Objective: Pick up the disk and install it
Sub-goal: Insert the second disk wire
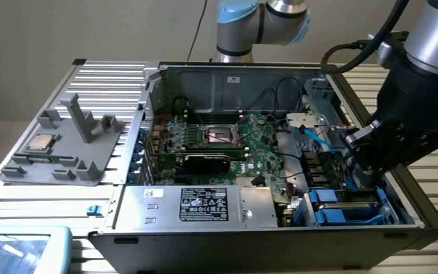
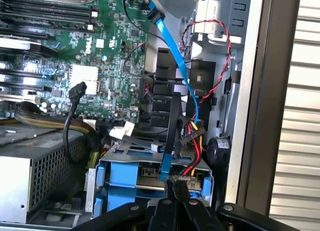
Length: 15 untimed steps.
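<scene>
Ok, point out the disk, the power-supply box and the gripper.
the disk (image 2: pixel 125 173), wrist view, on its blue carrier frame in the bay.
the power-supply box (image 1: pixel 203 205), exterior view, on its dark printed label.
the gripper (image 2: pixel 175 201), wrist view, between its shut fingertips.

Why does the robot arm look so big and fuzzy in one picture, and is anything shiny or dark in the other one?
In the exterior view, the arm sits close to the camera, so it looms large and soft while the motherboard stays sharp. In the wrist view, the slatted table is washed out bright, and the blue carrier lies in dimmer shade low in the case.
</scene>
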Tool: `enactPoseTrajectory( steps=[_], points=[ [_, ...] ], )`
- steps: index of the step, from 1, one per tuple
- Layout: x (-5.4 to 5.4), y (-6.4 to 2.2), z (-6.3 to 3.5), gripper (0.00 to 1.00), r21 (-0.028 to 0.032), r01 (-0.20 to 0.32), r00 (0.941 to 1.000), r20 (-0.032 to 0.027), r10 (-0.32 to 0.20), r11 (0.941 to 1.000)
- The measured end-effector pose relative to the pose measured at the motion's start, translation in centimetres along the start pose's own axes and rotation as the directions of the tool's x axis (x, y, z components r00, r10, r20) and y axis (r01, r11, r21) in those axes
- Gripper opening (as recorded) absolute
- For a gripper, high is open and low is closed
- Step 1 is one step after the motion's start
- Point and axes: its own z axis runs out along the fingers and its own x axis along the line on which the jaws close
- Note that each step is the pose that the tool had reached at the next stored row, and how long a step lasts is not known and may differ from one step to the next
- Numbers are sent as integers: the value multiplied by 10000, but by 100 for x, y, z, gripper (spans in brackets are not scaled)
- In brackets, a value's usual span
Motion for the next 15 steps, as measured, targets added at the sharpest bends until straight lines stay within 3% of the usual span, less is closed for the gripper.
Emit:
enactPoseTrajectory(
  steps=[6,10,15],
  points=[
    [24,8,45,11,1,1,10000,-9,-1,10000],
    [26,11,111,11,-54,-2,10000,-3,2,10000],
    [28,13,131,11,-58,-2,10000,-4,2,10000]
  ],
)
